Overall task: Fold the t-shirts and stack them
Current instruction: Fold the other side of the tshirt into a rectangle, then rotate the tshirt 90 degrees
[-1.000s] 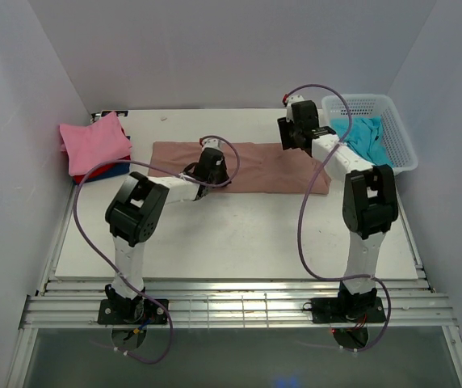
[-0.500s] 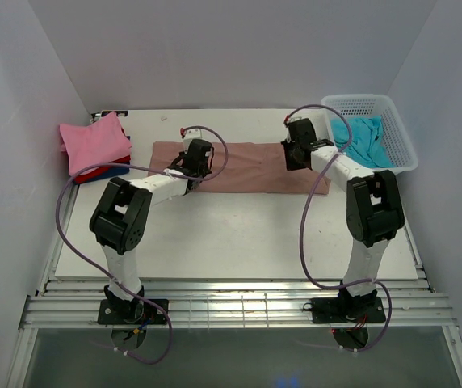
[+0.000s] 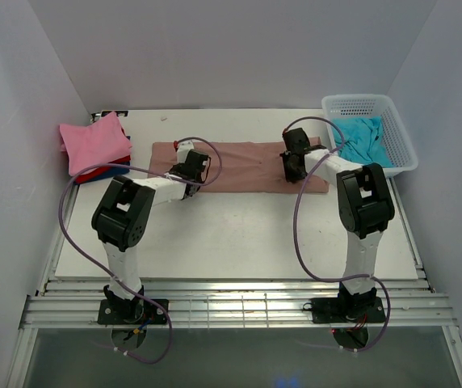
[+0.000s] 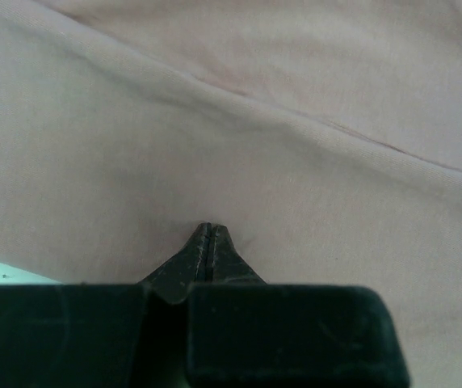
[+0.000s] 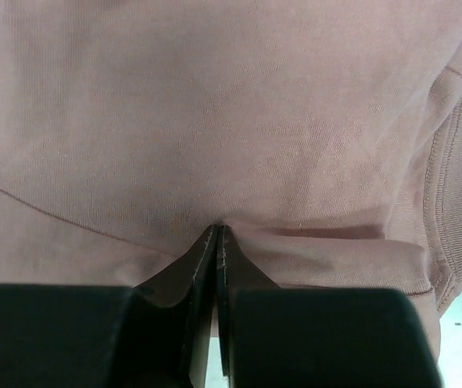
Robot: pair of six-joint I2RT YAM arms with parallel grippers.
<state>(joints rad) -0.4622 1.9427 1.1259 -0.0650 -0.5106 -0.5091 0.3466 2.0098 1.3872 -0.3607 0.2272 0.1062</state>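
The dusty rose-brown t-shirt (image 3: pixel 247 166) lies folded into a long strip across the back half of the table. My left gripper (image 3: pixel 184 155) rests on its left part, my right gripper (image 3: pixel 290 170) on its right part. In the left wrist view the left gripper (image 4: pixel 208 230) is shut, its tips pressed onto the flat cloth (image 4: pixel 296 121). The right gripper (image 5: pixel 217 229) is shut too, its tips pushing a small ridge into the cloth (image 5: pixel 215 105). A folded pink t-shirt (image 3: pixel 94 144) tops a stack with red (image 3: pixel 92 173) and dark blue (image 3: pixel 115 170) ones at far left. A turquoise t-shirt (image 3: pixel 364 137) lies in the basket.
The white lattice basket (image 3: pixel 401 144) stands at the back right corner. Purple cables loop from both arms over the table (image 3: pixel 239 234). White walls close in the back and sides.
The right gripper went from open and raised near the basket to shut and down on the shirt's right part. The left gripper, shut throughout, slid leftward along the shirt.
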